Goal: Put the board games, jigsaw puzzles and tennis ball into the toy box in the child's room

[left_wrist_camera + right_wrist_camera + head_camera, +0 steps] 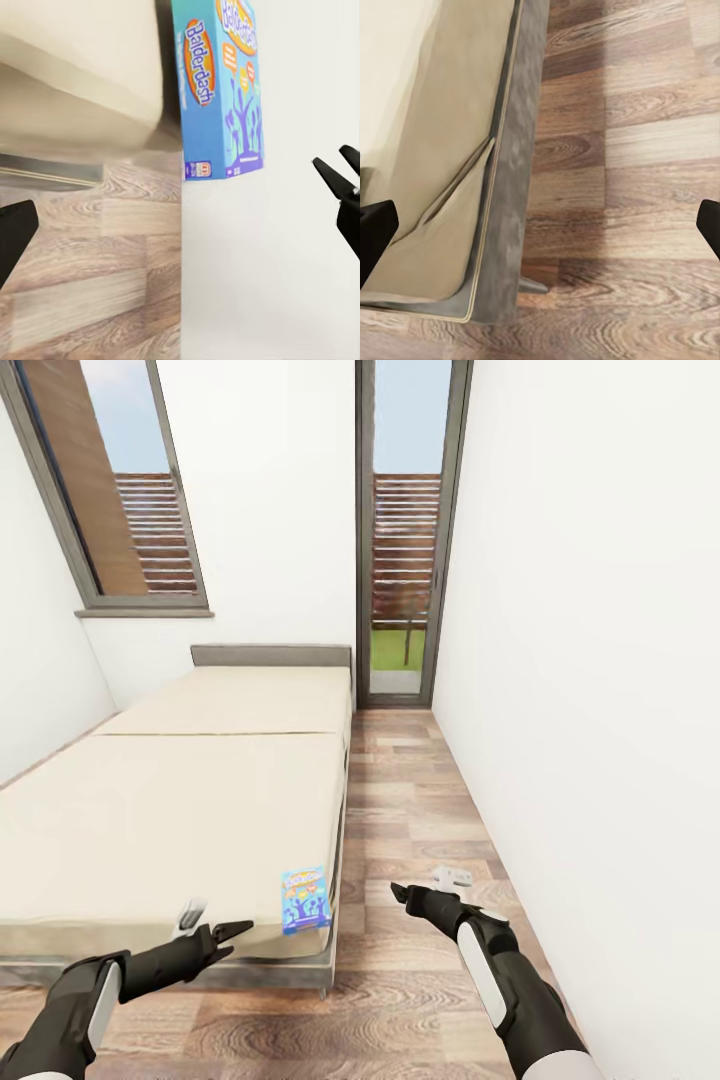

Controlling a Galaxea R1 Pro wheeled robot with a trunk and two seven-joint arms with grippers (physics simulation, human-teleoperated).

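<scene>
A: Lighting? Bright, even daylight via window [130, 490] and glass door [405, 530]; walls near blown out.
B: Shadows soft, under bed [180, 800] edge only. Left wrist pic slightly blurred; renders otherwise sharp.

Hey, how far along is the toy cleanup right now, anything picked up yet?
Nothing looks done from here. A blue board game lies flat on the bed near its foot corner, untouched. Both claws are open and empty: the left claw hangs just beside that corner, close to the game; the right claw is over the wood floor. Grasping this game and carrying it to the toy box remains.
</scene>
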